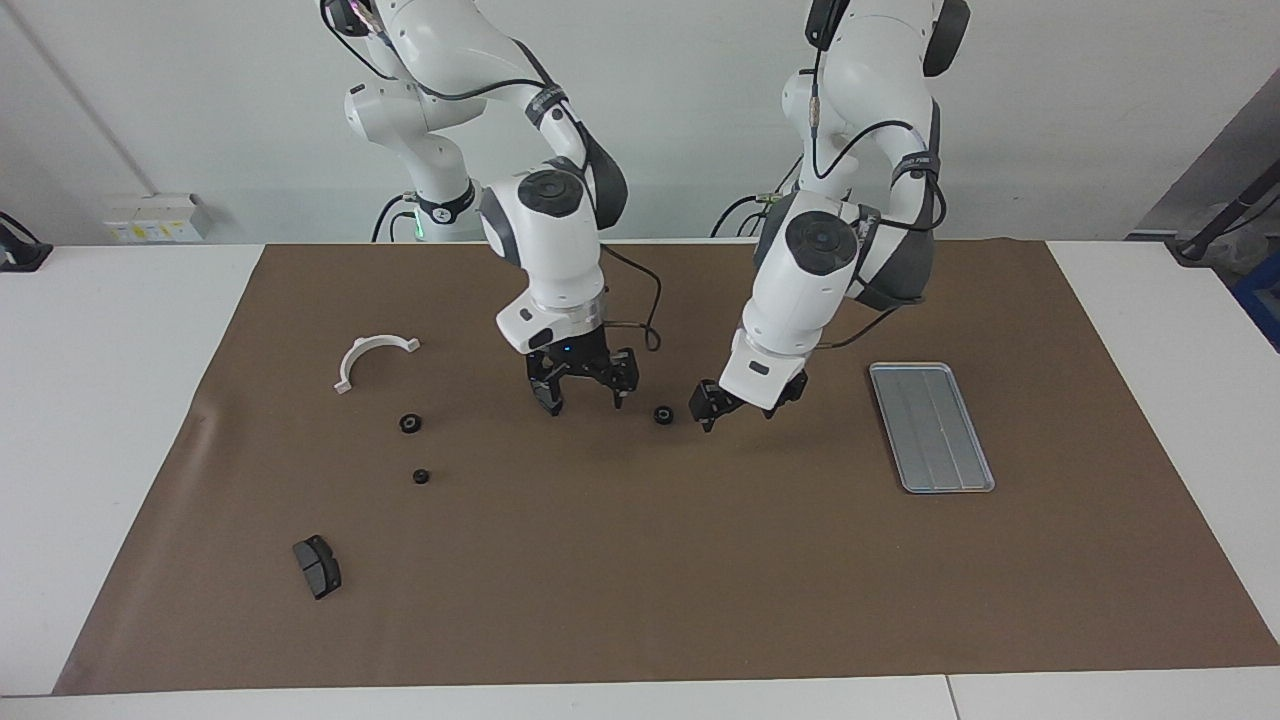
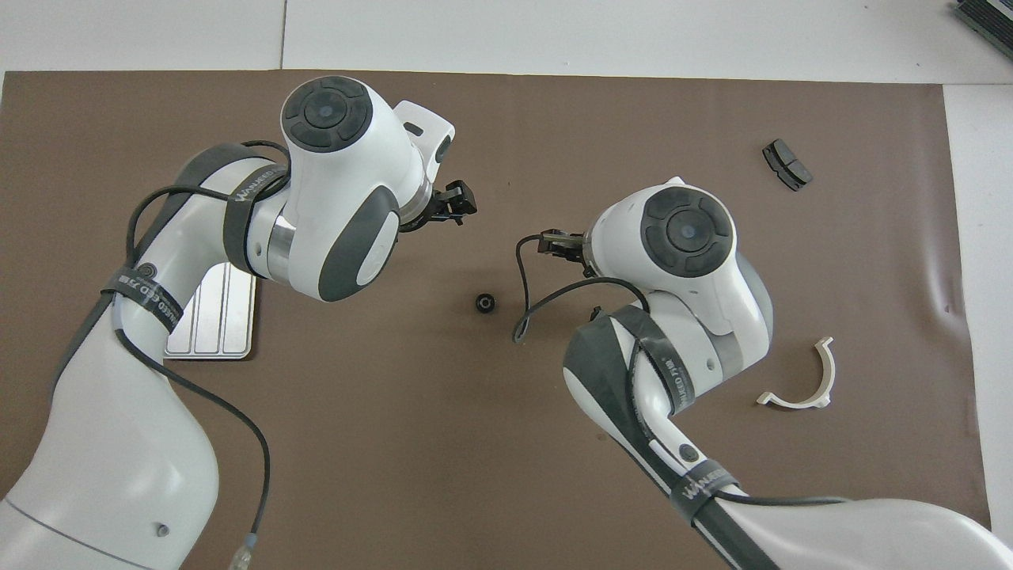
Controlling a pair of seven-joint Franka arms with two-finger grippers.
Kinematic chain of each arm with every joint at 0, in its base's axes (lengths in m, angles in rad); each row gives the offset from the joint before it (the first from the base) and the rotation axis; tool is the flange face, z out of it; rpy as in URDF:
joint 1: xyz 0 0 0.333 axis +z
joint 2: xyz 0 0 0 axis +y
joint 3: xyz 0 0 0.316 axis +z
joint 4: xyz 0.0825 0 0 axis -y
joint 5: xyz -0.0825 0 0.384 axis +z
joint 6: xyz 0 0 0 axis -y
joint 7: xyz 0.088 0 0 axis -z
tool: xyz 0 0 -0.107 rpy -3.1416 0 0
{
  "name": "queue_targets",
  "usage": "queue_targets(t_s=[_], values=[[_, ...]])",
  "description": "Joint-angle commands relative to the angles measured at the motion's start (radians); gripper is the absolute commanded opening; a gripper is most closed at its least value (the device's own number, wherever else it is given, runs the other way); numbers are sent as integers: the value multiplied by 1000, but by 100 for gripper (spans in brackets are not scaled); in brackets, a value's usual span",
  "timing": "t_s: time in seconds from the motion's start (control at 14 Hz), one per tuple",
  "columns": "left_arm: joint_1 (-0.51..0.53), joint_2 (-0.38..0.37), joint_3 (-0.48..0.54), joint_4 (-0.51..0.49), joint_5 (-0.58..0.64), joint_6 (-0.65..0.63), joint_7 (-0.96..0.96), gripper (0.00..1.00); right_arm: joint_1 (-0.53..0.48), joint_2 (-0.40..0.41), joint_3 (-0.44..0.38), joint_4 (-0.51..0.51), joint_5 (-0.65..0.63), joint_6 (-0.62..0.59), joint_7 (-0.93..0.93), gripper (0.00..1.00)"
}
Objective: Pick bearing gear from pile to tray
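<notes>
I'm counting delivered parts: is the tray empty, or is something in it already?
Empty as far as shown. In the facing view the tray shows only bare grooved metal; the nearest small black gear lies on the mat.

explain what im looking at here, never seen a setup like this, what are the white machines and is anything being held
Two white robot arms stand at a table covered by a brown mat. One picture faces them from across the table; the other looks down from above their own end. The left tool and the right tool hang open well above the mat, holding nothing. A small black round part lies on the mat between them. Toward the left arm's end lies a silver tray. Toward the right arm's end lie a white curved bracket, two more black round pieces and a dark grey pad.
</notes>
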Motion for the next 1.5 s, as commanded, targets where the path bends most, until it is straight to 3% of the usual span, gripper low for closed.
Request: queue_targets(t_s=[0.0,0.36,0.5,0.71,1.07,1.21,1.43], values=[[-44,36,18,47,40,-33,-19,100,-106,-29,15,-29,-12,-14,-166,100],[-91,38,18,-39,65,45,-37,98,-282,-45,16,-115,8,-5,-600,100],[-104,24,18,-123,69,139,-55,96,-322,-58,18,-161,18,-2,-719,100],[-114,10,18,-163,69,147,-57,92,-354,-62,18,-233,84,7,-889,100],[-136,-10,18,-232,69,185,-64,91,-385,-87,16,-359,89,129,-1001,100],[-143,-15,17,-254,69,205,-66,81,-397,-90,16,-382,89,147,-1024,93],[-159,-19,17,-261,69,205,-66,76,-399,-93,16,-405,89,165,-1023,80]])
